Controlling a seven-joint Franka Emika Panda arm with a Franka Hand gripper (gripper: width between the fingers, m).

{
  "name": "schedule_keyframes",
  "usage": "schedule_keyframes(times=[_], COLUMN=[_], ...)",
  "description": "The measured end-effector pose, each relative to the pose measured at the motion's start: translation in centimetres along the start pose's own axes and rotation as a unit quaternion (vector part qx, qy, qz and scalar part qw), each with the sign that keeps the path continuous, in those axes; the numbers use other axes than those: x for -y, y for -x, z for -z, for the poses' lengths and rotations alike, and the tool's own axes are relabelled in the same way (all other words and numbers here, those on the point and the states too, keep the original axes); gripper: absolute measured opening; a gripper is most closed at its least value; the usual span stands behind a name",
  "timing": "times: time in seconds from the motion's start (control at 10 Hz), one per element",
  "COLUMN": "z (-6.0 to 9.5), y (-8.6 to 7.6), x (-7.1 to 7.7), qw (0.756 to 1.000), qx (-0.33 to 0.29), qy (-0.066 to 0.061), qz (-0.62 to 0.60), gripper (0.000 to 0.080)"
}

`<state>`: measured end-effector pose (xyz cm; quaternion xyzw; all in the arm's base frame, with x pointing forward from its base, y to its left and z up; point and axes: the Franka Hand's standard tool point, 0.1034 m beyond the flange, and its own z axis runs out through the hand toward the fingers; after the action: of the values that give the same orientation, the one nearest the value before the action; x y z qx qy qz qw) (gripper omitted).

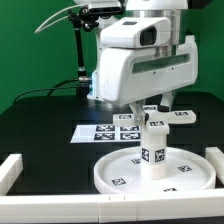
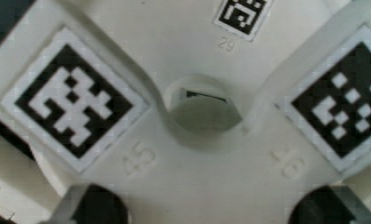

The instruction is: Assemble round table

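At the exterior view's left edge we see a white border bar (image 1: 12, 168), and at about ten o'clock from the round disc (image 1: 108, 172) lies the marker board (image 1: 105, 131), flat on the black table (image 1: 40, 125).

Moving right, the disc sits near the front of the table, rim up. The short leg (image 1: 155, 150) stands upright on its middle, long axis vertical. The cross-shaped foot piece (image 1: 152, 122) sits at twelve o'clock from the leg, at its top end, and the gripper (image 1: 150, 108) hangs straight above that again. Disc, leg, foot and claw stack on one vertical line.

The wrist view looks straight down on the foot piece (image 2: 182, 150). The leg's side shows in the notch between two tagged arms, and the dark fingertips (image 2: 93, 205) of the gripper (image 2: 208, 205) stand on either side of the cross's centre.

We judge the jaws to be about half open and gripping the foot piece. We cannot tell whether the foot is seated on the leg. The coming move turns on the foot keeping to the leg's vertical axis.
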<state>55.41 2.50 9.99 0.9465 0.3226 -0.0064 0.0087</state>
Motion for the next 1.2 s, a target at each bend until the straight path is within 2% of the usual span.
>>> schedule_keyframes(times=[0.1, 0.2, 0.5, 1.2], z=[-0.04, -0.05, -0.03, -0.01], y=[0.05, 0.15, 0.10, -0.14], x=[-0.02, -0.09, -0.02, 0.26], qw=[0.999, 0.996, 0.968, 0.895], qx=[0.000, -0.005, -0.013, -0.009], qy=[-0.001, -0.009, -0.026, -0.035], qz=[-0.038, -0.083, -0.251, -0.445], gripper=[0.0442, 0.0442, 0.0442, 0.0442])
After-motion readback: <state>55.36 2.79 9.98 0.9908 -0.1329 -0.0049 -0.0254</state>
